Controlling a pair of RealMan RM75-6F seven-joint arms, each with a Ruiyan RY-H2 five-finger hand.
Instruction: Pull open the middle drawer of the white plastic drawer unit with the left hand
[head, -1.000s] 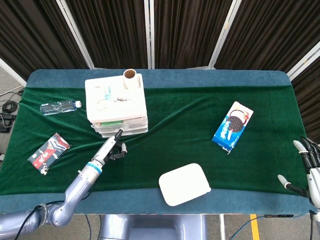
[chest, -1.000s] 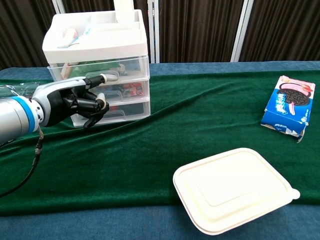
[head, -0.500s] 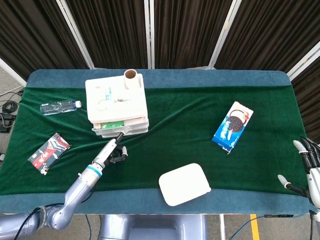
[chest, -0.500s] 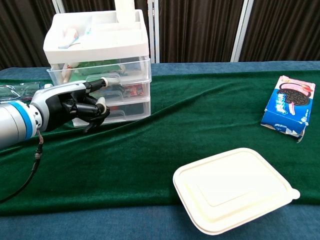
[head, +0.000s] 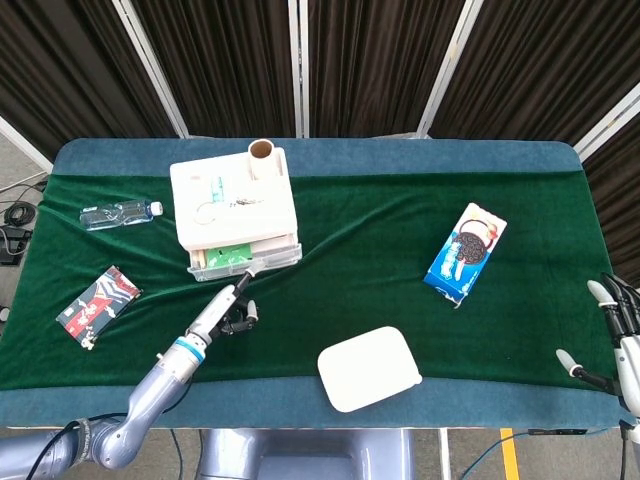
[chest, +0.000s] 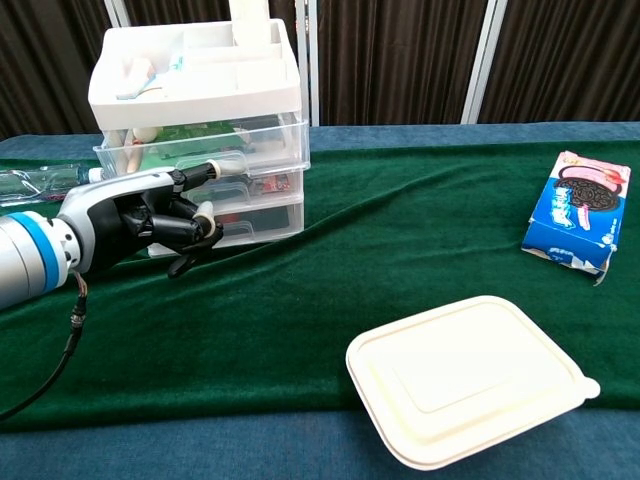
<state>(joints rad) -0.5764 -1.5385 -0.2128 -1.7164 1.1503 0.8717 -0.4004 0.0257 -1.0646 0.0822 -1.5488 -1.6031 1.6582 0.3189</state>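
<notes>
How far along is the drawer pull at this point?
Done: the left hand has a finger hooked at a handle, and one drawer pokes out slightly, green contents showing. It looks like the upper drawer, not the middle. Left: most of the pull. The right hand idles open at the table edge.

**Left hand reaching forward, right hand idle at the edge**

The left arm (head: 150, 385) stretches forward from the lower left, its silver forearm ending in a blue band at the wrist. The left hand (chest: 150, 215) is dark-palmed, with one finger extended straight ahead and the other fingers (chest: 195, 235) curled in under the palm. The right hand (head: 612, 335) shows only at the far right edge of the head view, its pale-tipped fingers spread apart and holding nothing.
</notes>
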